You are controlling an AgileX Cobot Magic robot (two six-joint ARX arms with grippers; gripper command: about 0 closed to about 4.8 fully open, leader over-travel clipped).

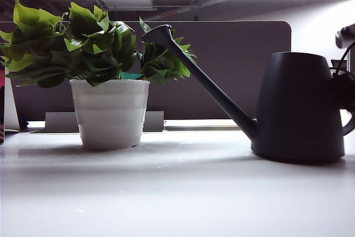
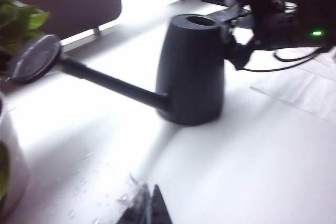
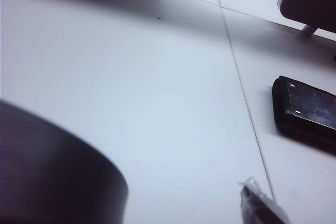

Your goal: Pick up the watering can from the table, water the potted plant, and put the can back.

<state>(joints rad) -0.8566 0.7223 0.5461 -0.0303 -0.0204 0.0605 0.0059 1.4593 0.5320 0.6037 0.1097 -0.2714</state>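
Note:
The dark grey watering can [image 1: 299, 109] stands on the white table [image 1: 177, 192] at the right, its long spout [image 1: 205, 81] slanting up toward the potted plant [image 1: 111, 112] at the left. My left gripper [image 2: 149, 209] hangs over the table in front of the can [image 2: 191, 69], fingers pressed together and holding nothing. My right gripper [image 2: 236, 38] is at the can's far side by the handle. In the right wrist view one fingertip [image 3: 255, 199] shows, with bare table between it and the can's dark body [image 3: 52, 177]. The other finger is hidden.
A dark upright partition panel [image 1: 233, 65] runs along the back of the table. A black flat device [image 3: 307, 108] lies beyond the right gripper. Water drops [image 2: 89, 198] dot the table near the left gripper. A pale sheet [image 2: 299, 90] lies right of the can.

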